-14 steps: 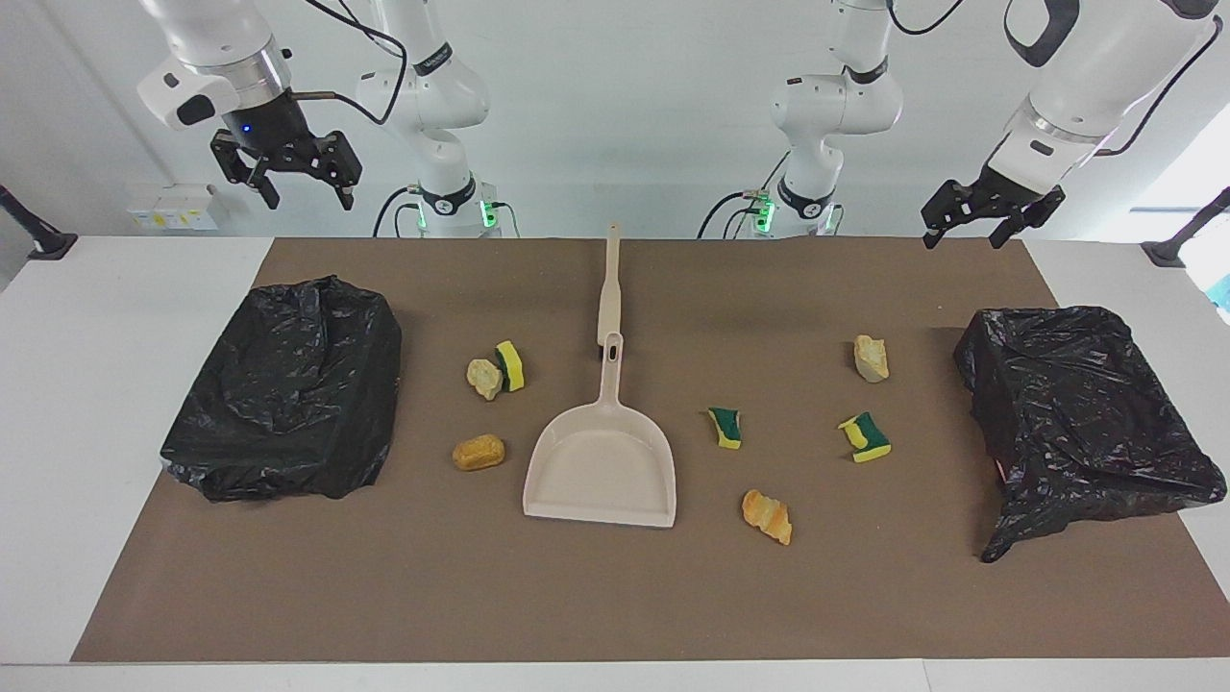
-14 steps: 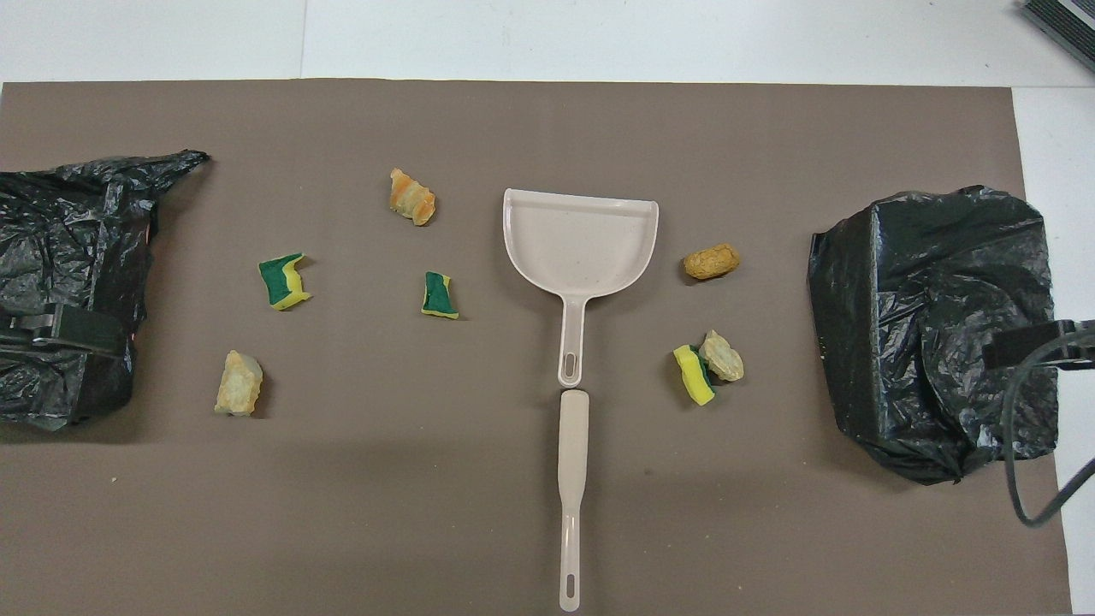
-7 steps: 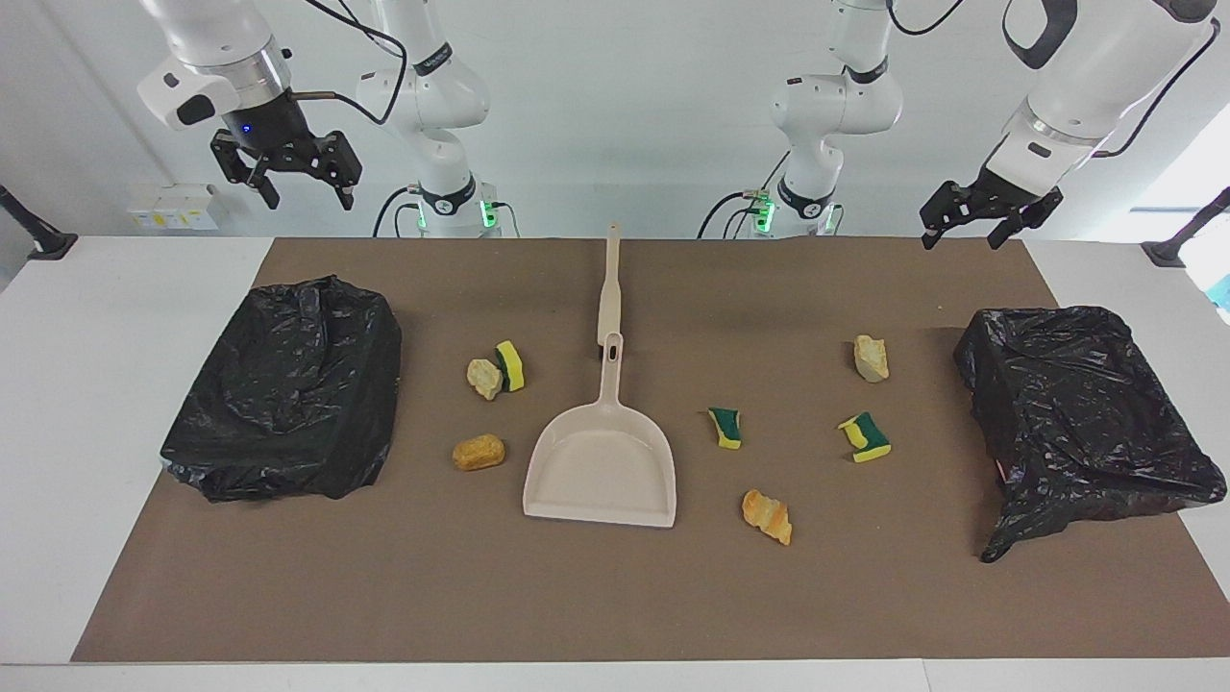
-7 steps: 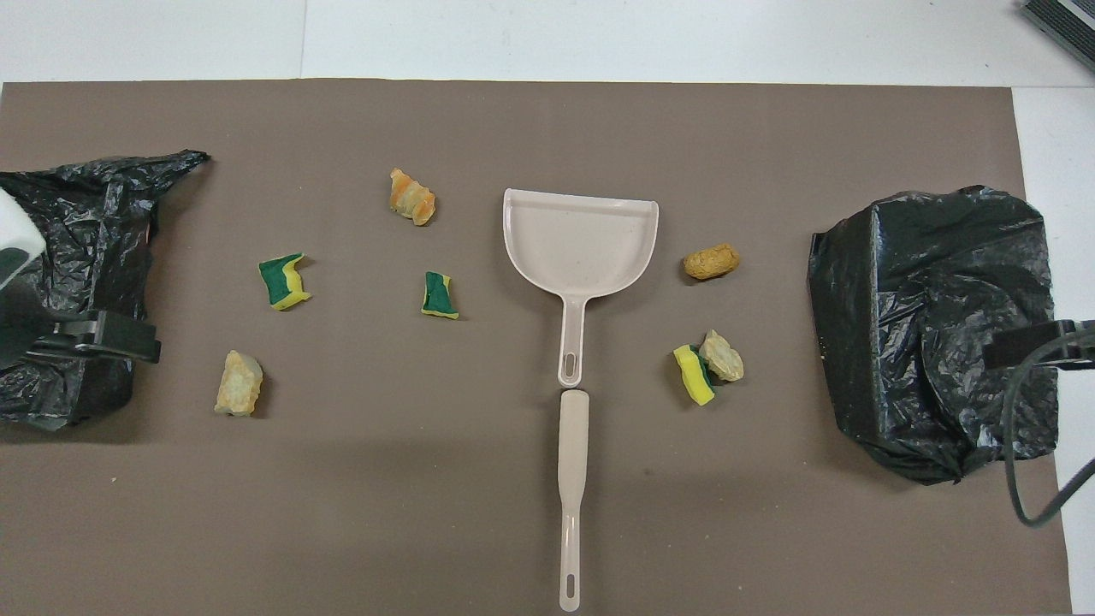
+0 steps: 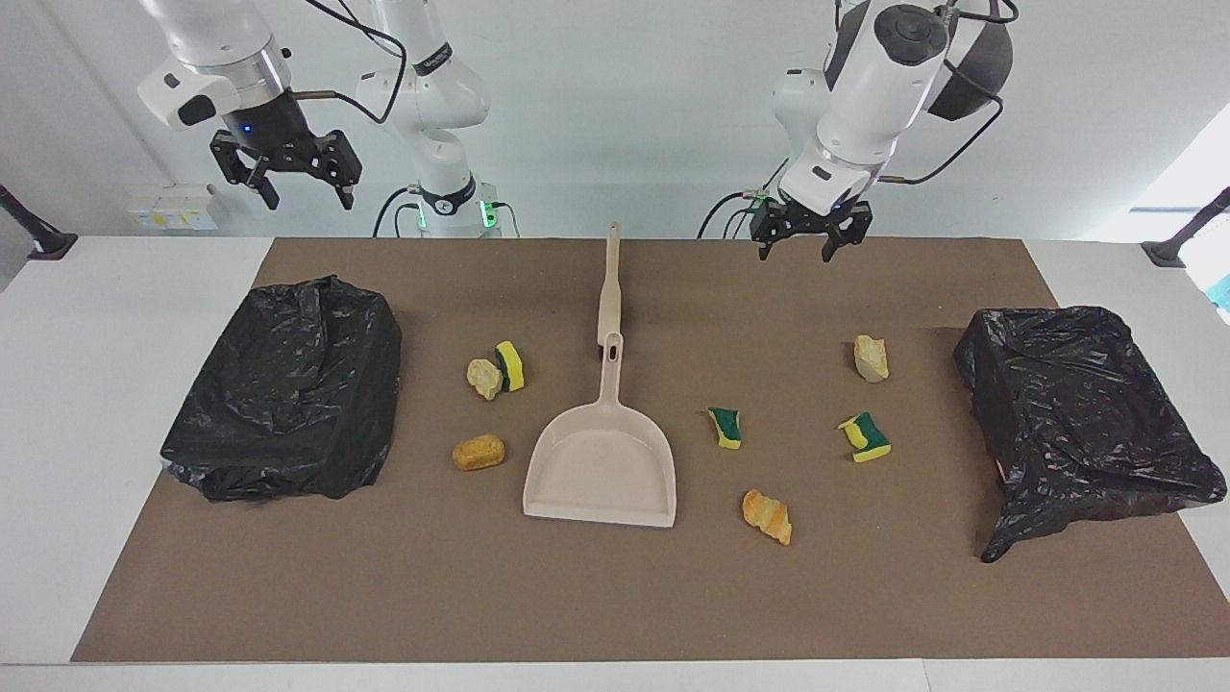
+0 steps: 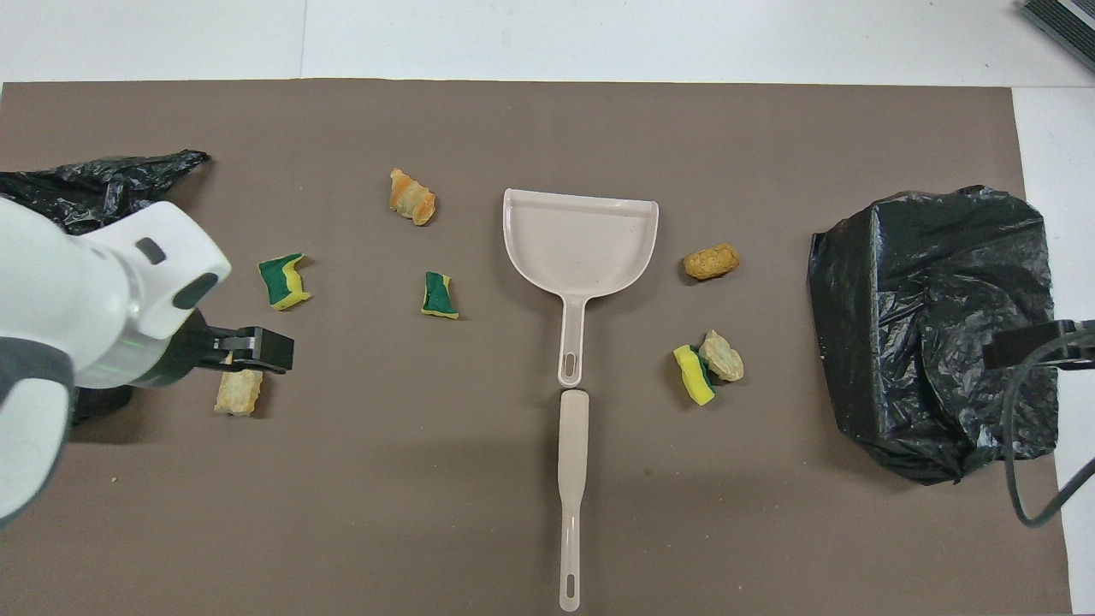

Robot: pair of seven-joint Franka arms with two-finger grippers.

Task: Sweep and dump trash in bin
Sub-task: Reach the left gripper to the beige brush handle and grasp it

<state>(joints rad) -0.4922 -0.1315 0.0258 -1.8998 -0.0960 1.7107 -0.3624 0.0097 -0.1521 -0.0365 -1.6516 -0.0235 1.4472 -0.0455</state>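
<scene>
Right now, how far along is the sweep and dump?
Nothing looks done: all seven scraps of trash lie on the brown mat, and the dustpan is empty with the beige stick at its handle's end. Neither tool holds anything: the left tool hangs open over the mat's near edge, the right tool waits open above its bin. All sweeping and dumping remains.

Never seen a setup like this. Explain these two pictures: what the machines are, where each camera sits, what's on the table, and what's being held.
Two white robot arms work at a table. One camera faces them from across it; the other looks down from above their end. On the brown mat lie a dustpan, a loose stick, seven scraps of sponge and bread, and two bins lined with black bags. The left hand hangs open over the mat; the right hand waits open, raised above its end. Nothing is held.
</scene>
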